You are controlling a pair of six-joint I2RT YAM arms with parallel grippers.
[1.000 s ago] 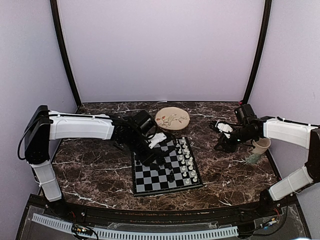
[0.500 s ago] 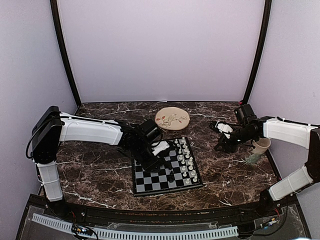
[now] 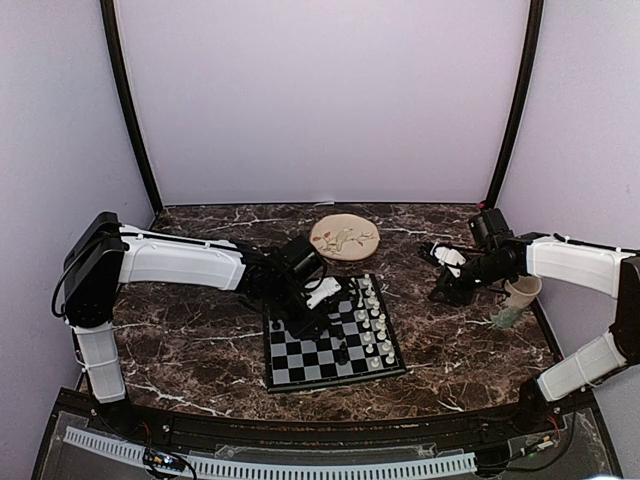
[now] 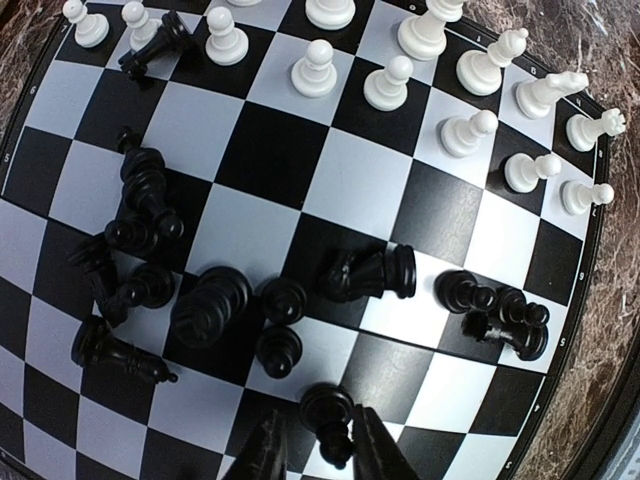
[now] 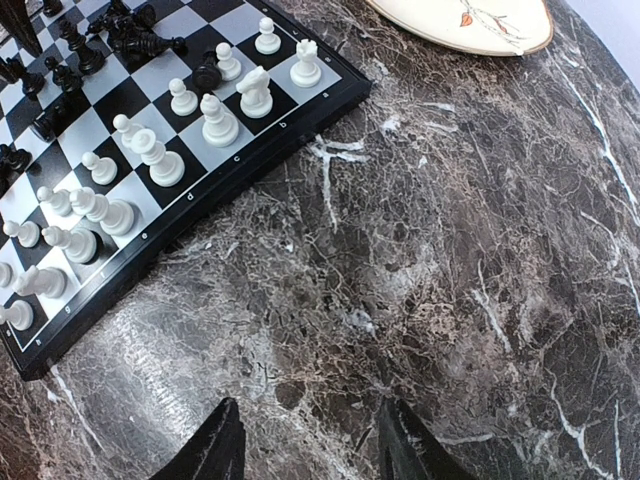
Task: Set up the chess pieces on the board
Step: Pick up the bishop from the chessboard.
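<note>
The left gripper (image 4: 316,425) narrowly flanks a black piece (image 4: 327,405) toward the board's (image 4: 350,185) left side; grip unclear. The right gripper (image 5: 310,450) gapes, empty.

Plate (image 3: 344,237) at 12 o'clock of the board (image 3: 300,372), cup (image 3: 522,293) at 3. On the board, pieces (image 3: 374,325) line the 3 o'clock edge (others heaped at 10).

Top view: single pieces (image 3: 372,325) are too small for me to tell apart. My left gripper (image 3: 321,298) hides the board (image 3: 300,365) at its far-left squares. Left wrist: fingers (image 4: 266,456) cut off at the bottom edge, can't tell if they pinch the black pawn (image 4: 328,410). The cup (image 3: 522,292) sits just below the right arm (image 3: 575,262).
</note>
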